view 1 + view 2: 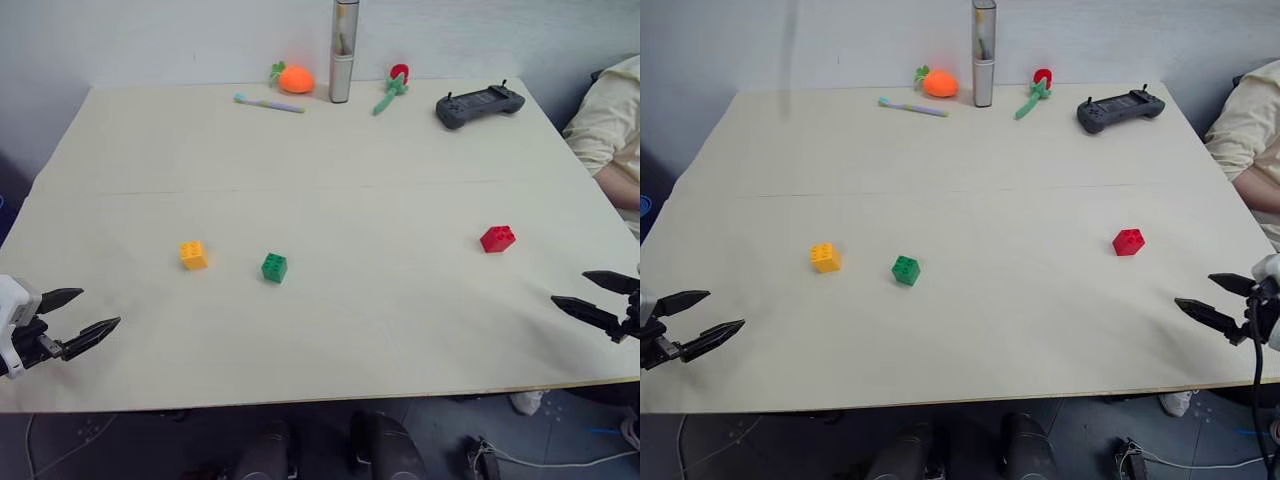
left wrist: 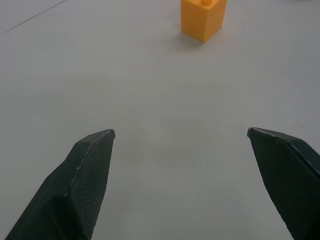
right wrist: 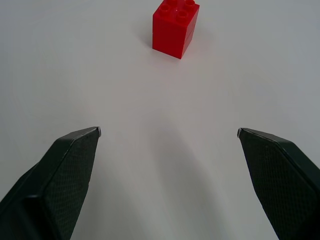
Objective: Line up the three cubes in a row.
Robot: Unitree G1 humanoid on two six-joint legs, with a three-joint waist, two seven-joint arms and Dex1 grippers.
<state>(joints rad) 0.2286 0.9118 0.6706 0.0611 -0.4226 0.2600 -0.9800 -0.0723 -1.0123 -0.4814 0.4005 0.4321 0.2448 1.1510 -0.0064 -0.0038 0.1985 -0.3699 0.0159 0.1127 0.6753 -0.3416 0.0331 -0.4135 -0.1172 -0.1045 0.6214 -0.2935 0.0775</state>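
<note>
On the pale wooden worktop (image 1: 330, 160) nothing is lined up yet. The small yellow-orange studded plastic cube (image 1: 193, 254) and the green studded plastic cube (image 1: 274, 267) sit near each other left of centre, while the red studded plastic cube (image 1: 497, 238) lies well apart on the right, so it has to be brought over. The left gripper (image 1: 83, 318) hovers at the near left edge, fingers spread wide and empty, the yellow-orange cube ahead of it. The right gripper (image 1: 596, 295), equally wide and empty, faces the red cube from the near right edge.
</note>
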